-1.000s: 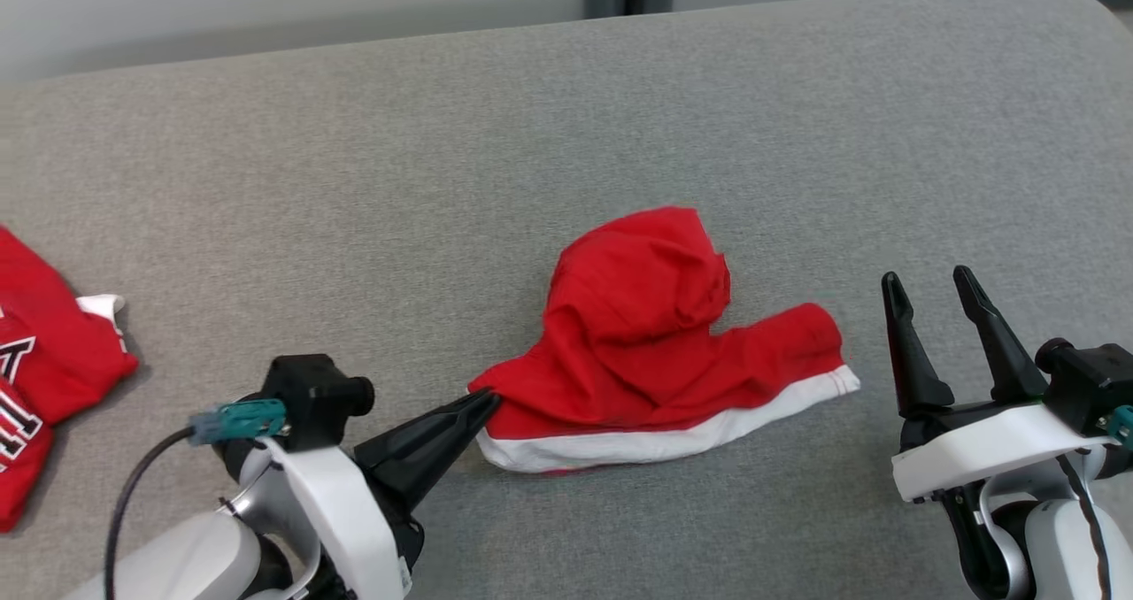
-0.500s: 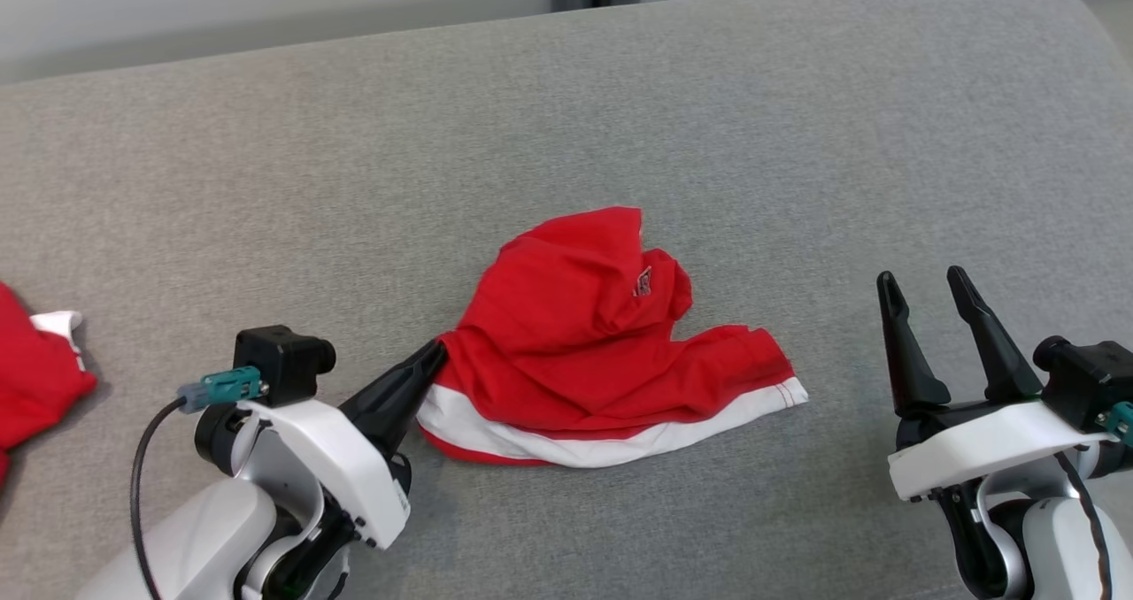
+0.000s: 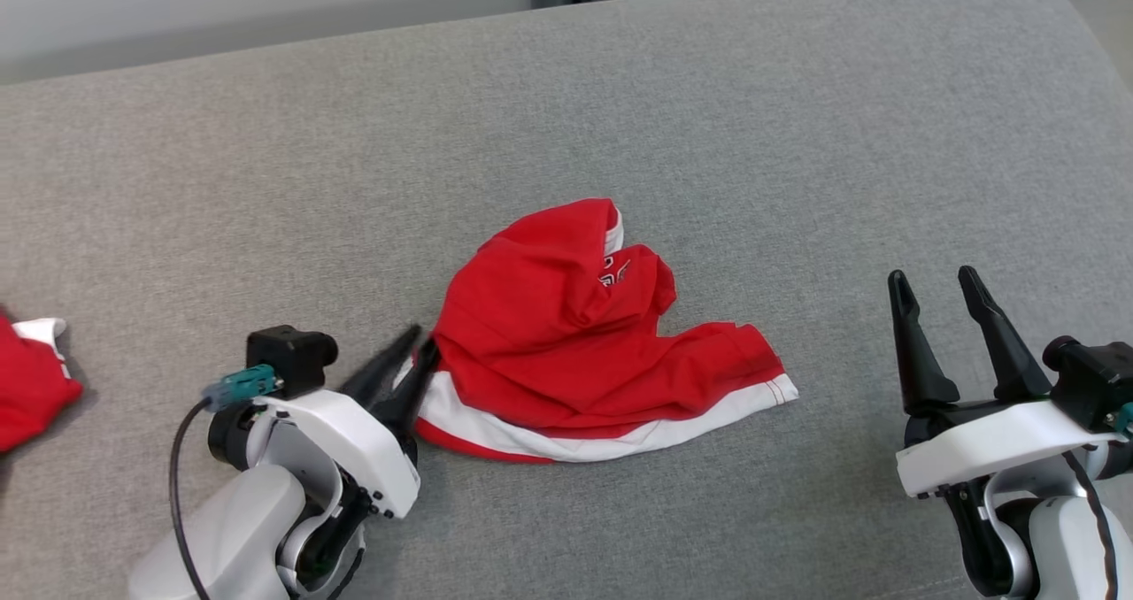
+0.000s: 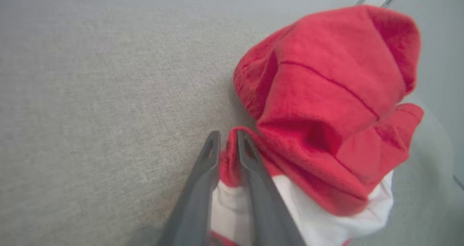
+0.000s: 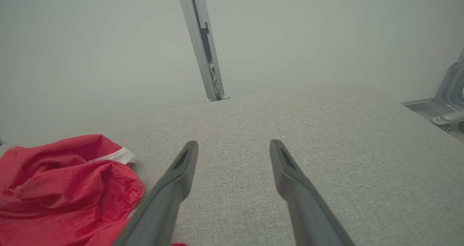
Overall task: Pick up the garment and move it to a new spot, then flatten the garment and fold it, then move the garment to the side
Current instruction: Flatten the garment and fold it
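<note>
Grey couch [image 3: 566,96] | garment [image 3: 566,352] lies left-right | left gripper [image 3: 423,336] pinches it | right gripper [image 3: 931,274] spread, empty

Looks like robot lab or test cell. Bench [image 3: 797,96] is padded slab wrapped in plain grey woven fabric, with rounded corner. Close behind it stand bare pale wall panels [image 5: 90,57], joined by grey metal post [image 5: 203,50] with slotted hardware. Grey metal bracket [image 5: 449,93] sits past bench's right edge. Crumpled red garment [image 3: 566,334] with white band lies mid-bench. Second red garment [image 3: 26,379] lies at left edge.
</note>
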You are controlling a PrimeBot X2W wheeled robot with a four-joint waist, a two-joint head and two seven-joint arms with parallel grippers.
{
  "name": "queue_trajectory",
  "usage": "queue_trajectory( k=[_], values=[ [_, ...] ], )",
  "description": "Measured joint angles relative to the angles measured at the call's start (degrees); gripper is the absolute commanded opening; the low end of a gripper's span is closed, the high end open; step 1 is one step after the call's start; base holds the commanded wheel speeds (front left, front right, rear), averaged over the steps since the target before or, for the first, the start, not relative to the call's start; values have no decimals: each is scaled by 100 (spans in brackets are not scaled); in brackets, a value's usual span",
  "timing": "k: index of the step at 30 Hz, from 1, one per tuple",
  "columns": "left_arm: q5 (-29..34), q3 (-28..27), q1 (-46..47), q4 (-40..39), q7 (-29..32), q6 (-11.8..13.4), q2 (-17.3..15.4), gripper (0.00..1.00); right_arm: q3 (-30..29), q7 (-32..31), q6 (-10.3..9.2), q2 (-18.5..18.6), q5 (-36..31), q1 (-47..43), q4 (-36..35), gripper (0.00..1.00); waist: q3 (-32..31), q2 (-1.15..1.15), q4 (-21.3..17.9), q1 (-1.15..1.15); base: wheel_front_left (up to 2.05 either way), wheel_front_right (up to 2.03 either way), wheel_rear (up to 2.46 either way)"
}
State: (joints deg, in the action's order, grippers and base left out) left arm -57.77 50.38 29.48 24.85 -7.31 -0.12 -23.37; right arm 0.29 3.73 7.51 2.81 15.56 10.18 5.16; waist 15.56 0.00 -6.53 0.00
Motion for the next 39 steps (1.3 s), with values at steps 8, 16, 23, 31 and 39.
queue_trajectory(
  k=[8, 16, 23, 31, 39],
  values=[
    [189, -745, -319, -385, -731, 626, -36, 100, -149, 23, 0, -1, -190, 19, -77, 100, -164, 0, 243, 0, 0, 0, 0],
    [1521, -2593, -1182, -1771, -767, 1329, -26, 100, -181, 35, 0, 0, -397, -2, -230, 100, -398, 0, 552, 0, 0, 0, 0],
    [2165, -3260, -2012, -2282, -767, 1325, 97, 100, -21, -18, 0, -1, -487, -156, -235, 100, -668, 0, 680, 0, 0, 0, 0],
    [2398, -3297, -2659, -2496, -767, 1247, 74, 100, 104, -68, 0, -2, -520, -448, -285, 100, -967, 0, 677, 0, 0, 0, 0],
    [2395, -3244, -2745, -2555, -723, 1256, 62, 100, 78, -127, 0, -1, -494, -519, -380, 100, -976, 0, 689, 0, 0, 0, 0]
  ],
)
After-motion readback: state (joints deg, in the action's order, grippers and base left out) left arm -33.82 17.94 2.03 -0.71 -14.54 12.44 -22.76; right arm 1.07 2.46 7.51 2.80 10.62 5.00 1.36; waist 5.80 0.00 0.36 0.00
